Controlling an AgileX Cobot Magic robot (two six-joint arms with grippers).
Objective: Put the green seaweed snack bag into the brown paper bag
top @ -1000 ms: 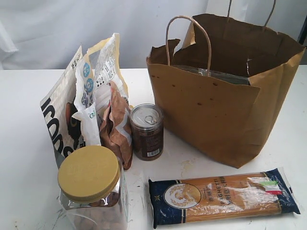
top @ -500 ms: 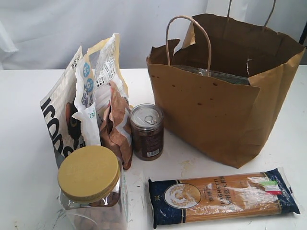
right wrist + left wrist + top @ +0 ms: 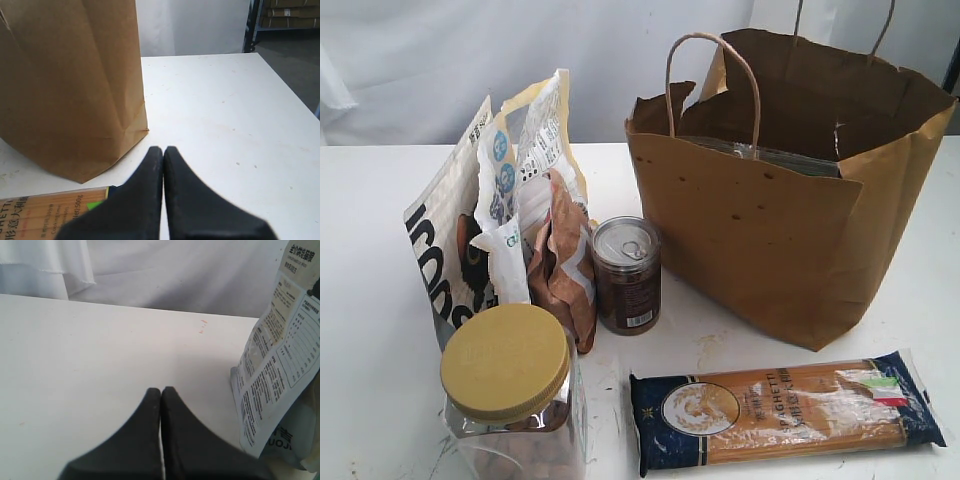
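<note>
The brown paper bag point(image 3: 770, 240) stands open at the back right of the table, its handles up; its side wall also fills part of the right wrist view as the brown paper bag point(image 3: 70, 85). No bright-green seaweed snack bag shows in any view. A greyish glossy edge point(image 3: 770, 157) lies inside the bag's mouth; I cannot tell what it is. My left gripper point(image 3: 161, 389) is shut and empty above bare table, beside a white printed pouch point(image 3: 280, 355). My right gripper point(image 3: 163, 148) is shut and empty, near the bag's bottom corner. Neither gripper appears in the exterior view.
At the left stand a white-and-black pouch point(image 3: 450, 250), a brown crinkled snack bag point(image 3: 565, 265) and a small can point(image 3: 626, 272). A jar with a yellow lid point(image 3: 507, 362) is at the front left. A spaghetti packet point(image 3: 785, 405) lies in front of the paper bag.
</note>
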